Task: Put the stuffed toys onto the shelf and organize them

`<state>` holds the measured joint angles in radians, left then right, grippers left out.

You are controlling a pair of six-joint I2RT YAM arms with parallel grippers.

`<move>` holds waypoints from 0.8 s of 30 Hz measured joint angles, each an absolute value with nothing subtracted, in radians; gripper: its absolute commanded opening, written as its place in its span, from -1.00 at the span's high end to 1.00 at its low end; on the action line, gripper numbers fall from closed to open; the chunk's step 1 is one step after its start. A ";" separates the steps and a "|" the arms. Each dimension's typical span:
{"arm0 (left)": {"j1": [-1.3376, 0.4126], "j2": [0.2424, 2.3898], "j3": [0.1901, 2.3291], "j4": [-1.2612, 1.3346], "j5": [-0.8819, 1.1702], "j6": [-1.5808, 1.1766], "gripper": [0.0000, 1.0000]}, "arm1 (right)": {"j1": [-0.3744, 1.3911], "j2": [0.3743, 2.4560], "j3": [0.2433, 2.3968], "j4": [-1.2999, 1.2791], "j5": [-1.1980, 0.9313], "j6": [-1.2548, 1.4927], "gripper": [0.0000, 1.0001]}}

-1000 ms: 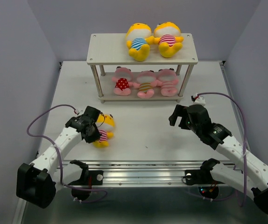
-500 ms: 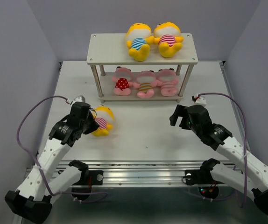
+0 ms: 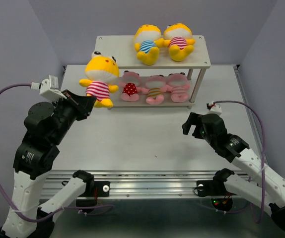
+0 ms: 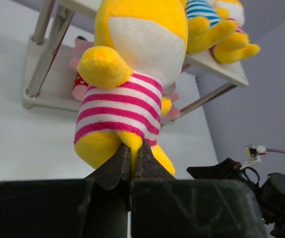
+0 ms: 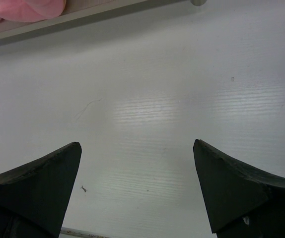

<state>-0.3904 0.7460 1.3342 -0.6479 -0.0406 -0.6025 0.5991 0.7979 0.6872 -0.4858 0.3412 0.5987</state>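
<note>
My left gripper (image 3: 89,103) is shut on a yellow stuffed toy with a pink-striped shirt (image 3: 100,81) and holds it in the air in front of the shelf's left end; in the left wrist view the jaws (image 4: 132,151) pinch its lower body (image 4: 120,106). The shelf (image 3: 117,55) stands at the back. Two yellow toys, blue-striped (image 3: 147,43) and pink-striped (image 3: 179,41), lie on its top board. Three pink toys (image 3: 155,88) lie on its lower board. My right gripper (image 3: 193,124) is open and empty above the table (image 5: 137,148).
Grey walls close in the table on the left, right and back. Purple cables loop beside both arms. A metal rail (image 3: 147,176) runs along the table's near edge.
My left arm has lifted the yellow pink-striped toy off the table and carried it up and back toward the shelf's left end. The right arm has hardly moved.
</note>
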 measured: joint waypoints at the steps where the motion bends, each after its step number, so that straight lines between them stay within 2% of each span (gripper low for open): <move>1: -0.390 0.754 1.356 -0.630 -0.030 -0.599 1.00 | 0.599 0.797 0.687 -0.486 0.342 0.599 -1.00; 9: -0.390 1.000 1.654 -0.496 -0.010 -0.562 1.00 | 0.599 0.796 0.687 -0.486 0.357 0.599 -1.00; 15: -0.390 1.231 1.798 -0.441 -0.040 -0.532 1.00 | 0.599 0.791 0.687 -0.486 0.363 0.598 -1.00; 20: -0.390 1.402 1.887 -0.455 -0.055 -0.522 1.00 | 0.599 0.776 0.687 -0.485 0.369 0.598 -1.00; 24: -0.385 1.443 1.899 -0.483 -0.101 -0.536 1.00 | 0.599 0.771 0.687 -0.485 0.371 0.599 -1.00</move>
